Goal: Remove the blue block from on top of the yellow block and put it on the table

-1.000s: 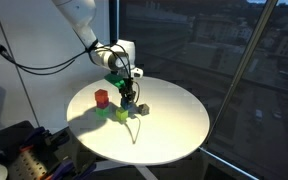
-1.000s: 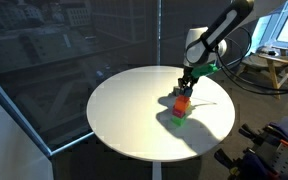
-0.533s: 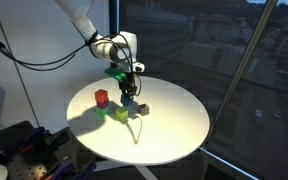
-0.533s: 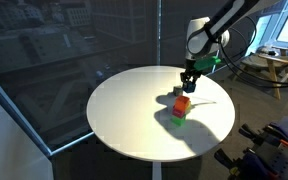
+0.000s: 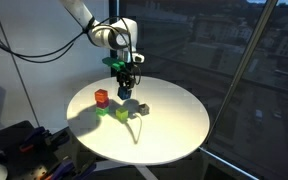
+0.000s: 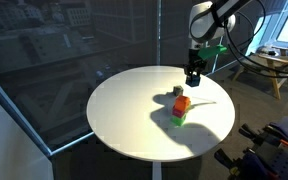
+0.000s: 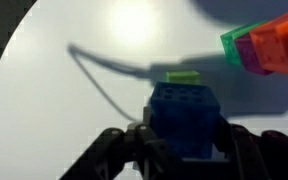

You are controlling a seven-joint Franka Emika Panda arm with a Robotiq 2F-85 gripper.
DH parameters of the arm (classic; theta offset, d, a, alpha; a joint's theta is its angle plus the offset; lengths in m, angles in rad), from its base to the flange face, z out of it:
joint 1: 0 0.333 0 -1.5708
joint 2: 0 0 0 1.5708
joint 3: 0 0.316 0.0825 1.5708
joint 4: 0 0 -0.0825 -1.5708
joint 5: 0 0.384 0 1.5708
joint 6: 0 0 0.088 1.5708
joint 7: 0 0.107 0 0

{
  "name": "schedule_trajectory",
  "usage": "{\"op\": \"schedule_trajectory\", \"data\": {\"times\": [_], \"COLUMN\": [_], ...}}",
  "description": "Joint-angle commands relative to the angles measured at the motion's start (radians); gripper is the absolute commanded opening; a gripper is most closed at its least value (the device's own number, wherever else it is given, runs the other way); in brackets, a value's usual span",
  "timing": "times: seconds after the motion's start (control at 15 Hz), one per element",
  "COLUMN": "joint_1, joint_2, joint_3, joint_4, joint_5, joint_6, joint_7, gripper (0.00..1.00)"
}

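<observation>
Lift confirmed: gripper [image 5: 125, 88] has risen over the last second, clamped on blue block [image 7: 182, 118], which is now airborne, clear above table [image 5: 174, 130]. Placing it on the tabletop remains.

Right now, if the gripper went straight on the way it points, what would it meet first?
Probably the small yellow cube, just beyond the dark blue cube that the gripper holds; depth is unclear.

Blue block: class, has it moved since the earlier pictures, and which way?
Yes. Gripped in the tool, the blue block has risen straight up from the table, climbing above the red block, which stays put.
</observation>
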State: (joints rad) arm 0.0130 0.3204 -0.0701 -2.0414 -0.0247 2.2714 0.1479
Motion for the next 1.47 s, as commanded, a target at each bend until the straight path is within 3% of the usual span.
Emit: {"op": "schedule_trajectory", "data": {"times": [0.0,0.8,1.4], "joint_1": [-0.009,-0.014,-0.038], "joint_2": [-0.077,-0.191,-0.193], "joint_3": [0.006,0.011,-0.006], "joint_4": [-0.031,-0.161,-0.292], "joint_5": [-0.015,-0.049,-0.119], "joint_6": [-0.027,0.043,0.236], "joint_7": [-0.022,-0.079,-0.132], "gripper": [0.30,0.30,0.30]}}
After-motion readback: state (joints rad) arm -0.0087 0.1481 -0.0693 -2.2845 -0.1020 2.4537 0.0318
